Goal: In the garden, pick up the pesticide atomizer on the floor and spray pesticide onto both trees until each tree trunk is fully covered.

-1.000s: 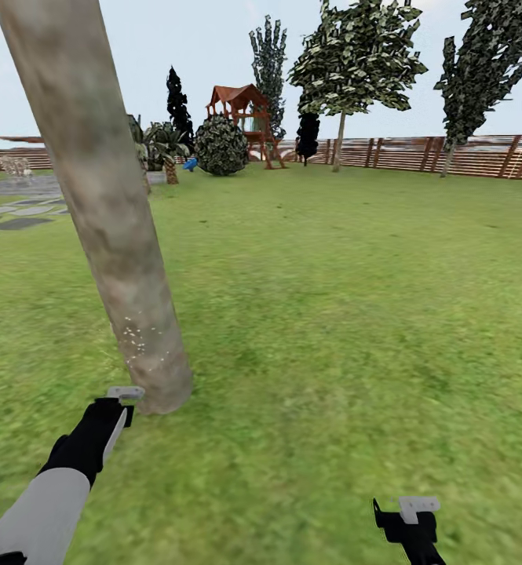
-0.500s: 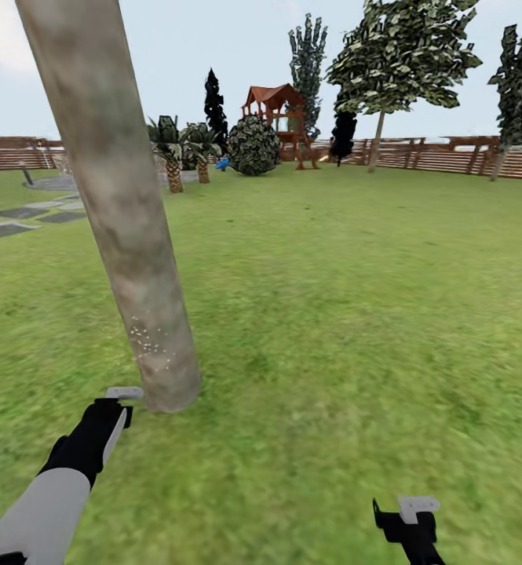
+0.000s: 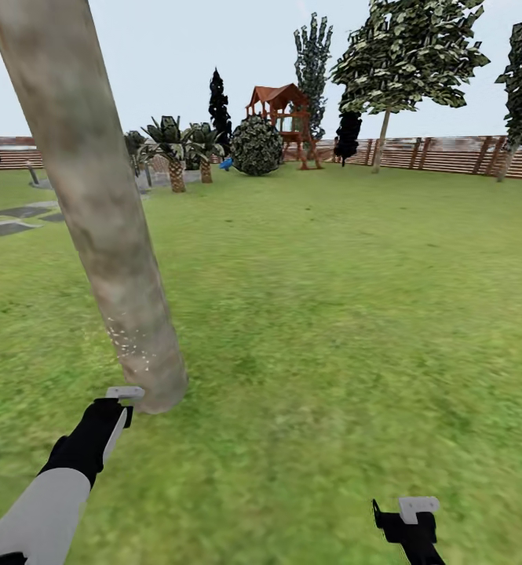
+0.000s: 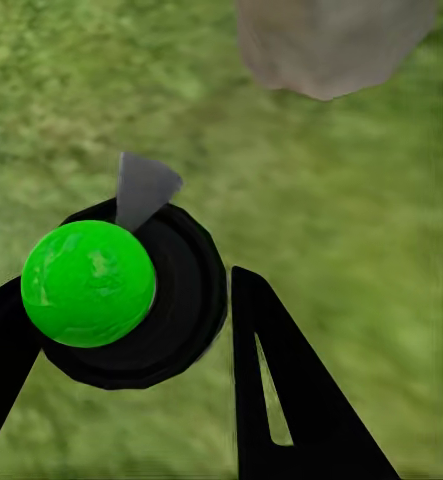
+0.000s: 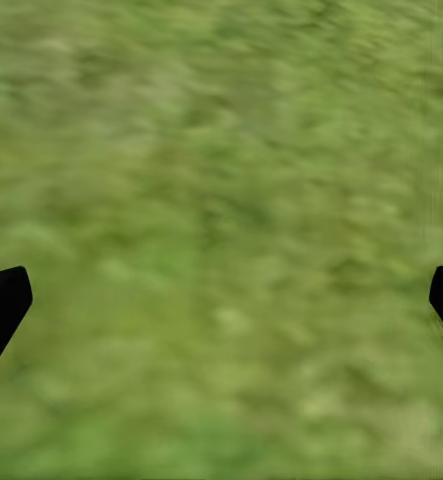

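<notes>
1. No text, label, brand, number or sign is readable in any view; the tree trunk [image 3: 96, 227], fence [image 3: 449, 154] and green-capped atomizer [image 4: 89, 283] carry no legible markings.

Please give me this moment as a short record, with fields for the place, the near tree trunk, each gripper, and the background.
place: garden lawn with a wooden fence at the far edge
near tree trunk: grey-brown tree trunk, pale specks low on it
left gripper: left gripper is shut on the pesticide atomizer, green with a black base, close to the trunk's base
right gripper: right gripper is open over grass, holding nothing
background: another tree, a play tower, a round bush, short palms
</notes>
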